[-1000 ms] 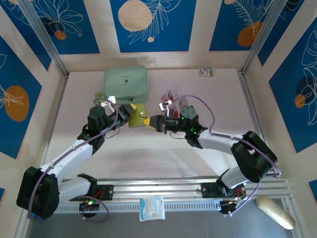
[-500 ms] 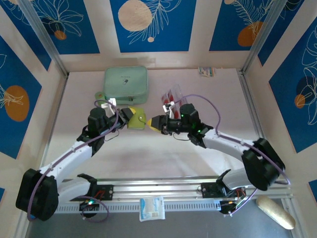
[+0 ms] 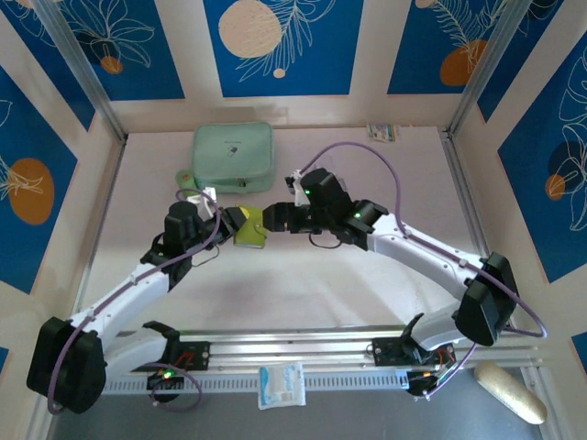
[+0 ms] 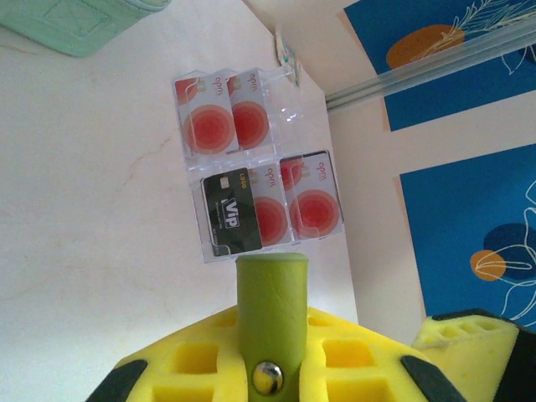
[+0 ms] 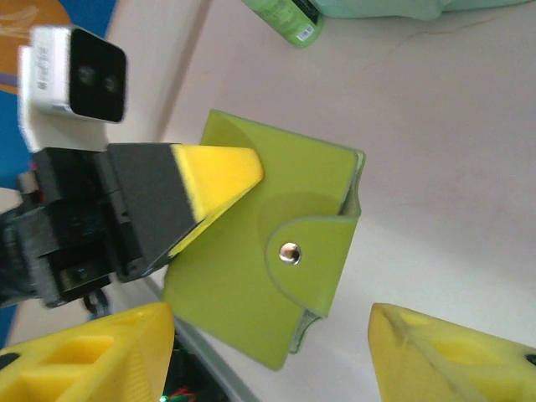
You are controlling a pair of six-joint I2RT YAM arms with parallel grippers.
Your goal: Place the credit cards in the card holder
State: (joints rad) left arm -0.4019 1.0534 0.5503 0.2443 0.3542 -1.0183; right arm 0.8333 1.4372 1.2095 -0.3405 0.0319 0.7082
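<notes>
Olive-green and snapped shut, the card holder [image 5: 243, 310] is gripped at one edge by the left end effector [image 3: 241, 223]; its flap [image 5: 311, 249] should be lifted squarely by the wide-open, empty right end effector [image 3: 272, 217].

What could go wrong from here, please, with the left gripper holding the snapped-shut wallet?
1. The left gripper grips the card holder from one side only. A tug on the snap flap by the open right gripper might twist it loose.
2. The two grippers' fingers are very close together and could collide.
3. The credit cards overlap in their clear stand, so a pick there may lift several at once.
</notes>
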